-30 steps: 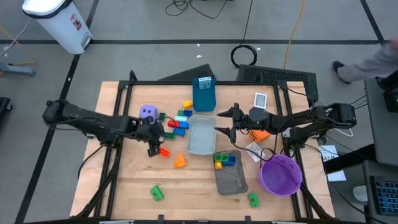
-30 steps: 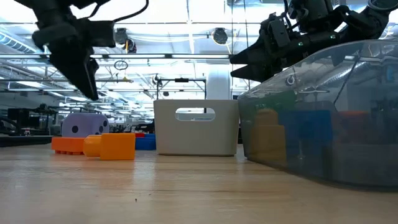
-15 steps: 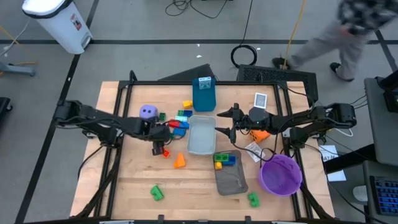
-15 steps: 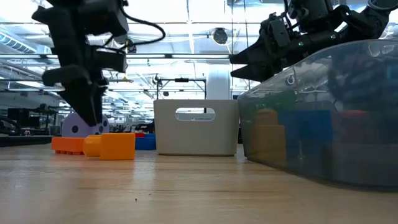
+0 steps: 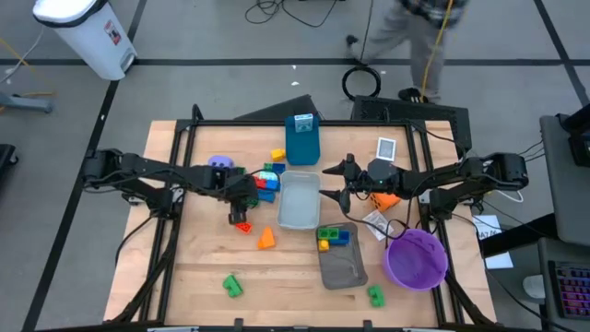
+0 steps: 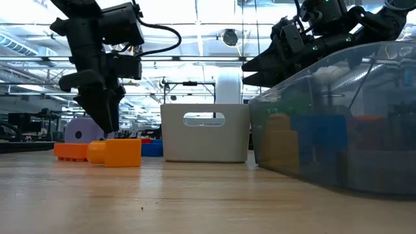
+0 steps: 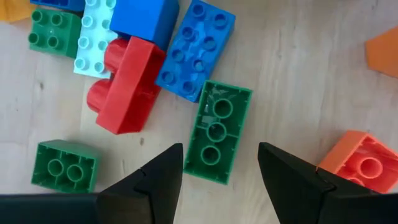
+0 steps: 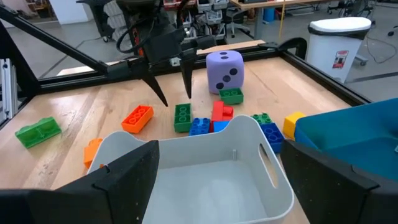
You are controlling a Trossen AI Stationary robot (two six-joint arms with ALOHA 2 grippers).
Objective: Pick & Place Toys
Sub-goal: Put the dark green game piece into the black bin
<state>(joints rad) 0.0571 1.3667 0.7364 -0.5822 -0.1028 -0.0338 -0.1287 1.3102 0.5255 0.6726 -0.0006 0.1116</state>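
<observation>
My left gripper is open and points down over a cluster of bricks left of the grey tray. Its fingertips stand on either side of a green brick lying flat on the table, without touching it. A red brick, a blue brick, a small green brick and an orange-red brick lie around it. The purple die stands behind the cluster. My right gripper is open and empty, held above the tray's right side.
A second grey tray holds yellow, blue and green bricks. A purple bowl stands at the right front, a teal bin at the back. An orange die lies under the right arm. An orange piece and green bricks lie loose.
My left gripper has gone toward the table's right edge and down, to just above the brick cluster, and now stands over the green brick. A person has walked across the floor beyond the table's far edge.
</observation>
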